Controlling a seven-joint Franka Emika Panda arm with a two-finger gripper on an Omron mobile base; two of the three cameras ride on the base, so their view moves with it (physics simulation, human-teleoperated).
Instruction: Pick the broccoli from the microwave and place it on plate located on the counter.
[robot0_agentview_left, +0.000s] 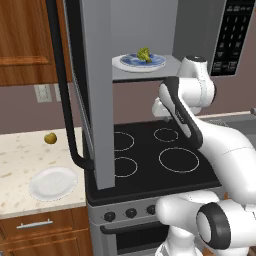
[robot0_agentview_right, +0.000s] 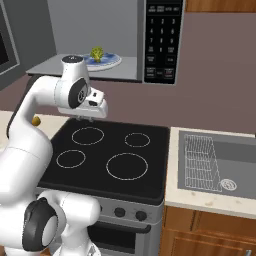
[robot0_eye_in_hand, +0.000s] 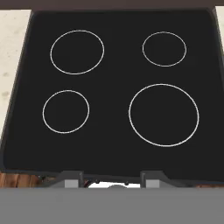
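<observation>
Stovetop (robot0_eye_in_hand: 118, 96) directly under my claw (robot0_eye_in_hand: 113, 177), fingers spread, empty. Broccoli (robot0_agentview_left: 144, 54) sits on patterned plate in open microwave (robot0_agentview_left: 150, 30); white plate (robot0_agentview_left: 52, 183) on bench (robot0_agentview_left: 20, 155).

A black stovetop (robot0_eye_in_hand: 118, 87) with four white burner rings lies below.
</observation>
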